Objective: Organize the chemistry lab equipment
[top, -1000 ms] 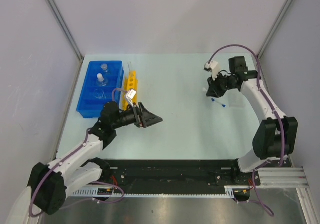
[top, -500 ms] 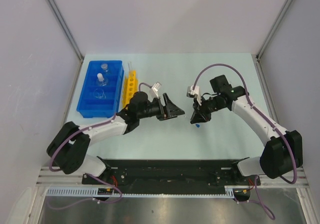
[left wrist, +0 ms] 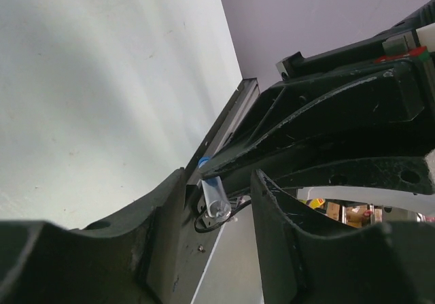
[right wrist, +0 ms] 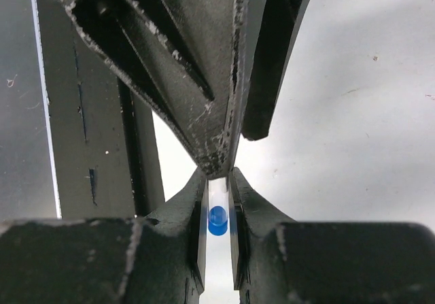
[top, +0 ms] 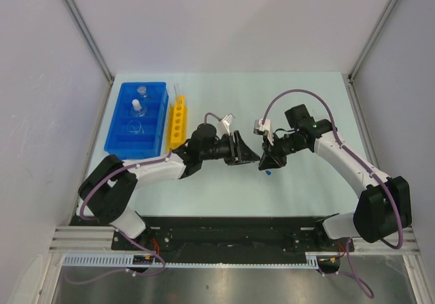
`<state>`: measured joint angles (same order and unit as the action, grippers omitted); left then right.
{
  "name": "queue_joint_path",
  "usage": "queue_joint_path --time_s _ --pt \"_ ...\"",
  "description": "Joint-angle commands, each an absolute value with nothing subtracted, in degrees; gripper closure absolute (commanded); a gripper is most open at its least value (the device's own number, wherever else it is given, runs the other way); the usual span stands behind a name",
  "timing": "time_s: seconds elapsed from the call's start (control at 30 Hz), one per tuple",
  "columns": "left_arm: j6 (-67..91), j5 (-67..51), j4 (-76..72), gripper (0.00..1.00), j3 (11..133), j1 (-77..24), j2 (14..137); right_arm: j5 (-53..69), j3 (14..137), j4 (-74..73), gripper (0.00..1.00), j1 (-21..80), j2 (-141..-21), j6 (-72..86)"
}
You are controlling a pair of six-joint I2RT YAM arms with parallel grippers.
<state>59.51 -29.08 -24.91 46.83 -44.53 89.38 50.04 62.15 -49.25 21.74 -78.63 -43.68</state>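
Above the middle of the table, my right gripper is shut on a tiny blue-tipped dropper, whose blue tip pokes out below the fingers. My left gripper faces it from the left. Its jaws stand either side of the dropper's clear end, with a gap still showing on each side. At the far left stands the blue tray with small flasks inside. The yellow rack stands along its right side, and a thin tube rises at the rack's far end.
Both arms meet over the table's centre. Grey walls close in the table on the left, right and back. The black base rail runs along the near edge.
The right arm swung in from the far right to the centre with the dropper. The left arm reached right to meet it, and its jaws narrowed around the dropper.
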Motion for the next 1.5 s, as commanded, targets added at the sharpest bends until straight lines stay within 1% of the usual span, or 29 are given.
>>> queue_joint_path --time_s 0.0,0.13,0.23,0.27,0.33,0.37,0.43,0.47,0.57,0.67,0.77,0.8,0.9,0.93,0.97,1.0,1.03,1.07,1.1,1.13,1.17,1.23,1.27,1.3,1.33,1.37,1.47 --pt "58.18 -29.79 -24.70 0.53 49.39 -45.70 90.17 50.45 61.96 -47.29 0.87 21.88 -76.91 -44.04" --pt "57.22 -29.36 -23.12 0.54 49.75 -46.40 90.09 49.22 61.88 -46.41 0.86 21.80 -76.82 -43.42" --pt "56.95 -28.74 -23.03 0.61 49.75 -46.49 89.82 48.96 61.96 -46.41 0.86 21.88 -76.82 -43.16" --pt "56.95 -28.65 -23.03 0.65 49.75 -46.58 89.65 48.96 61.79 -46.23 0.87 21.88 -76.82 -43.15" --pt "56.95 -27.78 -23.20 0.69 49.66 -46.58 89.39 48.96 61.87 -46.32 0.86 21.88 -76.82 -43.15" --pt "56.95 -27.51 -23.38 0.73 49.57 -46.58 89.04 49.04 61.87 -46.32 0.86 21.88 -76.73 -42.98" --pt "57.65 -26.90 -24.95 0.78 48.87 -46.58 88.60 49.04 61.79 -46.23 0.86 21.80 -76.55 -42.98" --pt "57.92 -26.63 -25.74 0.84 48.52 -46.67 88.25 48.96 61.79 -46.06 0.85 21.71 -76.29 -42.63" --pt "59.93 -25.49 -29.26 0.87 46.24 -46.50 86.40 49.39 61.79 -44.74 0.84 21.27 -75.68 -41.05" --pt "63.27 -23.21 -33.56 0.89 43.34 -46.41 83.85 49.83 61.96 -43.60 0.72 20.22 -74.10 -39.82" --pt "67.48 -20.32 -39.01 0.89 40.00 -45.97 80.78 50.45 64.06 -44.38 0.50 18.47 -71.90 -38.94" --pt "68.72 -19.43 -40.42 0.88 39.12 -45.53 79.99 51.15 66.07 -44.56 0.41 18.02 -70.76 -38.24" --pt "74.34 -14.44 -46.56 0.88 35.78 -44.56 77.26 53.86 69.34 -43.86 0.29 15.31 -69.09 -35.61" --pt "76.01 -12.76 -51.37 0.87 33.77 -44.47 76.47 54.92 70.22 -42.47 0.27 14.34 -67.60 -31.33" --pt "79.33 -10.92 -53.85 0.88 32.79 -44.47 75.33 56.24 70.22 -37.93 0.27 13.28 -66.72 -28.16" --pt "80.76 -7.16 -56.14 0.88 32.00 -44.47 74.89 59.03 70.22 -35.36 0.27 10.92 -66.27 -24.56" --pt "81.99 -5.55 -60.25 0.88 31.04 -44.56 74.71 60.28 70.14 -32.29 0.27 9.94 -65.49 -14.34" --pt "84.35 -3.71 -61.95 0.88 30.68 -44.56 74.62 61.16 70.14 -25.38 0.27 9.15 -65.39 -9.02" --pt "85.33 -0.91 -63.44 0.88 30.50 -44.82 74.71 62.04 70.14 -22.01 0.27 8.44 -65.48 -2.96" --pt "86.04 -0.18 -65.89 0.88 30.67 -44.82 74.97 61.79 70.05 -18.93 0.27 8.52 -65.48 6.41" --pt "87.26 1.65 -66.87 0.88 30.93 -44.91 75.58 61.44 69.96 -13.24 0.27 8.79 -65.57 11.90" --pt "88.15 4.11 -69.42 0.88 31.99 -45.44 76.72 57.15 69.26 -8.63 0.27 10.97 -65.83 20.35" --pt "88.85 4.65 -70.22 0.88 32.43 -45.53 77.16 55.04 68.47 -5.92 0.26 11.77 -66.09 28.74" --pt "89.12 5.44 -71.53 0.88 32.95 -45.96 78.30 50.41 68.12 -4.93 0.26 12.65 -66.27 32.31" --pt "89.38 6.41 -72.15 0.88 33.83 -46.23 78.75 48.53 67.68 -4.31 0.25 13.61 -66.44 36.26" --pt "89.65 6.76 -72.59 0.88 34.27 -46.40 79.27 47.73 66.02 -2.13 0.25 13.71 -66.45 41.35" --pt "89.47 8.00 -72.34 0.88 36.29 -47.72 80.68 47.90 62.68 4.21 0.26 13.80 -65.74 47.53"
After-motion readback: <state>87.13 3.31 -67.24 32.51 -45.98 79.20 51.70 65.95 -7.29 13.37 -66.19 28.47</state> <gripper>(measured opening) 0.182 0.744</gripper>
